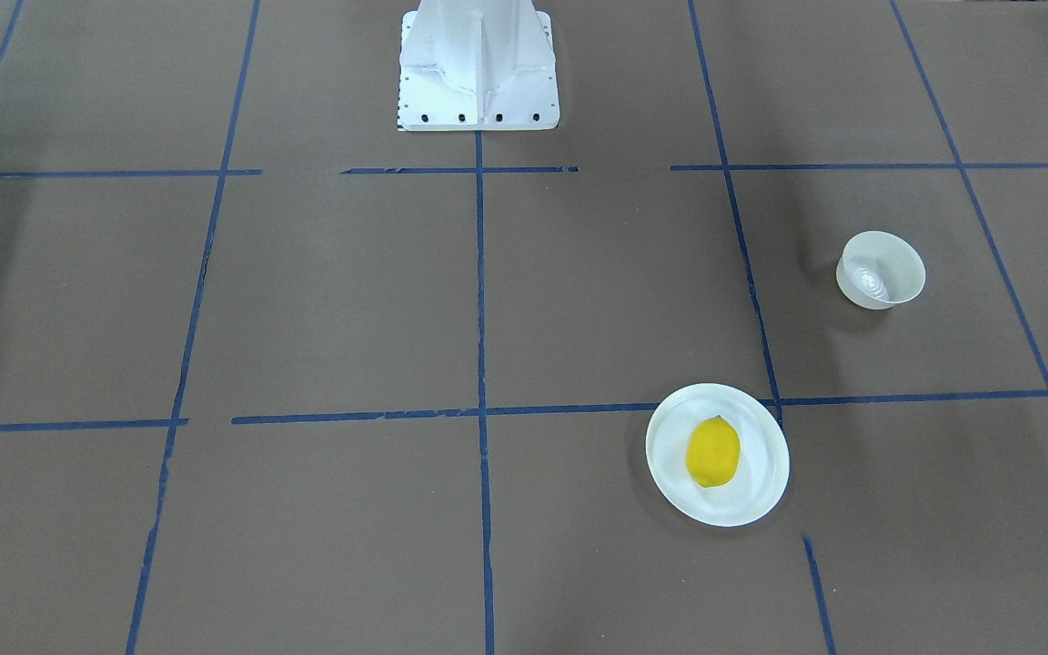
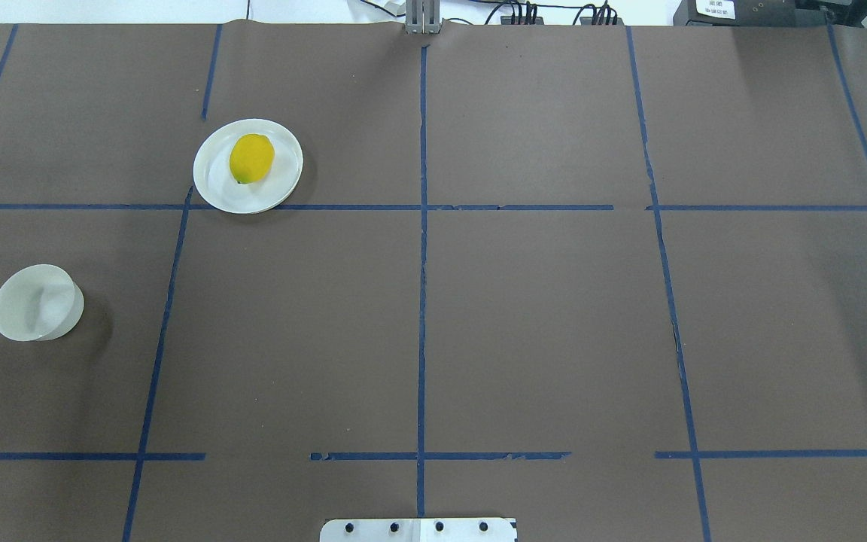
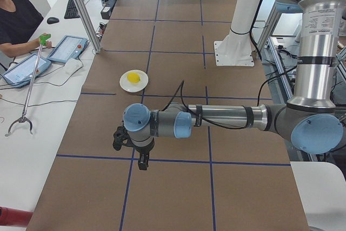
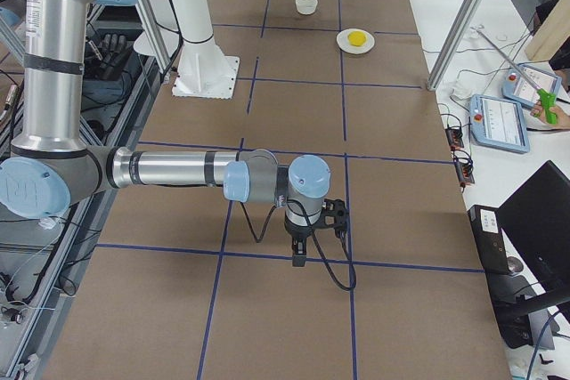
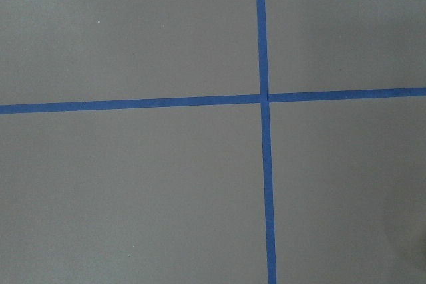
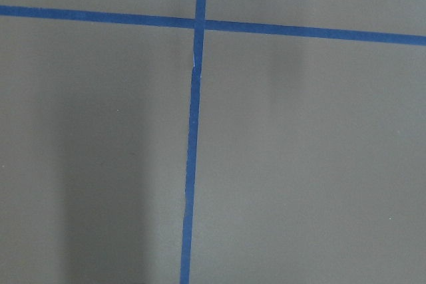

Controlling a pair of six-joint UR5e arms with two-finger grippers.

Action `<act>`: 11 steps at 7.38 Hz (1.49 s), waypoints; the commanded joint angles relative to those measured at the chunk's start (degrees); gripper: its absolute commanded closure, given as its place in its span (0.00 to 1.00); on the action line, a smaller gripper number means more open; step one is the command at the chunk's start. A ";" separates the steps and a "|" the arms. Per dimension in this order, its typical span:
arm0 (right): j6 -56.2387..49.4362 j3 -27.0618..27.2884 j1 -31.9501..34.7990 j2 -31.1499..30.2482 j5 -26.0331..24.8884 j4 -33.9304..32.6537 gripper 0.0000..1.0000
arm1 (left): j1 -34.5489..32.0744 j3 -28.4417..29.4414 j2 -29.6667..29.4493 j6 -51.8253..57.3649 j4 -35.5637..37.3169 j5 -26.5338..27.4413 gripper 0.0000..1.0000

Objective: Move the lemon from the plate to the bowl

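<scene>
Left gripper (image 3: 142, 162), right gripper (image 4: 298, 257) hover, can't tell if open or closed; lemon (image 2: 251, 158) on plate (image 2: 215, 190), reach not begun; next I grasp it, then bowl (image 2: 34, 302)

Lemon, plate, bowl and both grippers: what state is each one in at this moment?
lemon: lying on the plate, untouched.
plate: flat on the table, carrying the lemon.
bowl: upright, empty, apart from the plate.
left gripper: hanging above the table, away from all three; open or shut cannot be told.
right gripper: hanging above the table; open or shut cannot be told.
</scene>
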 commanded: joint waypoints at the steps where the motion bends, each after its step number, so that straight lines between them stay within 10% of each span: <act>1: 0.00 0.00 0.00 0.00 0.00 0.00 0.00 | 0.18 0.74 0.17 -0.22 -2.93 -0.17 0.00; 6: 0.00 0.00 0.00 0.00 0.00 0.00 0.00 | 9.27 -3.46 -4.65 -3.54 -13.59 0.18 0.00; 11: 0.00 0.00 0.00 0.00 0.00 0.00 0.00 | 26.43 -6.38 -16.94 -38.99 -12.80 0.36 0.00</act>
